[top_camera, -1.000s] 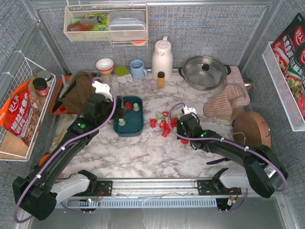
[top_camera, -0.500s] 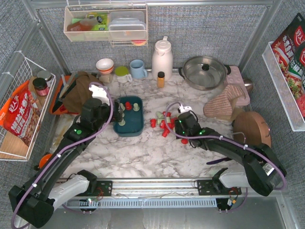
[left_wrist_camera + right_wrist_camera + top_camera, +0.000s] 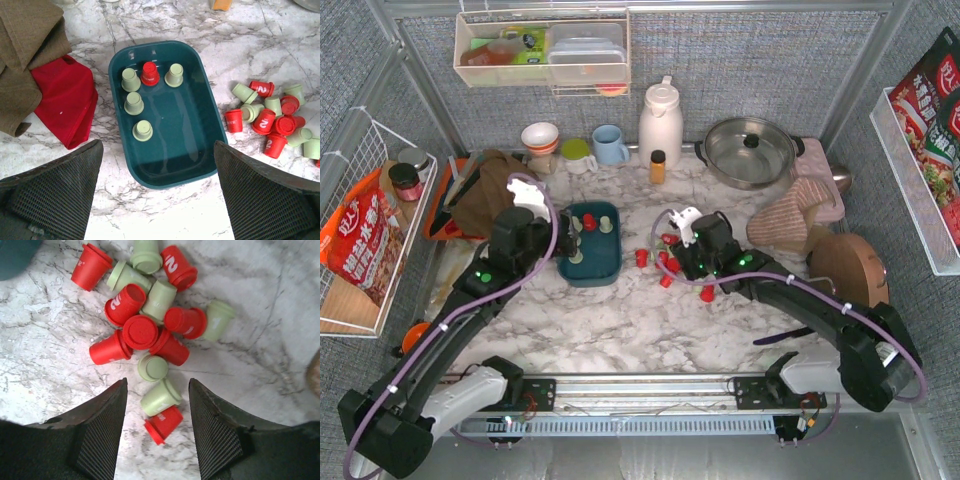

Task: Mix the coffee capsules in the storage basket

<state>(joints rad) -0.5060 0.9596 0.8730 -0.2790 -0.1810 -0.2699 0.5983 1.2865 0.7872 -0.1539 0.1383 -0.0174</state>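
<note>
The dark teal storage basket (image 3: 603,262) sits left of centre; in the left wrist view (image 3: 185,130) it holds several upright coffee capsules, one red (image 3: 149,73) and the others green (image 3: 133,103). A loose pile of red and green capsules (image 3: 659,258) lies on the marble to its right, also seen in the left wrist view (image 3: 265,121) and the right wrist view (image 3: 141,331). My left gripper (image 3: 558,243) (image 3: 157,165) is open and empty above the basket's left edge. My right gripper (image 3: 677,255) (image 3: 157,390) is open above the pile, straddling a lying green capsule (image 3: 160,397) and a red one (image 3: 164,423).
A brown cloth (image 3: 485,190) over a red cloth (image 3: 65,102) lies left of the basket. A black-capped orange bottle (image 3: 658,166), white thermos (image 3: 660,120), cups (image 3: 610,145) and a steel pot (image 3: 750,150) line the back. A mitt (image 3: 790,220) and a wooden disc (image 3: 848,268) lie right.
My right gripper has moved left and away from me, rising above the capsule pile. My left gripper has barely moved.
</note>
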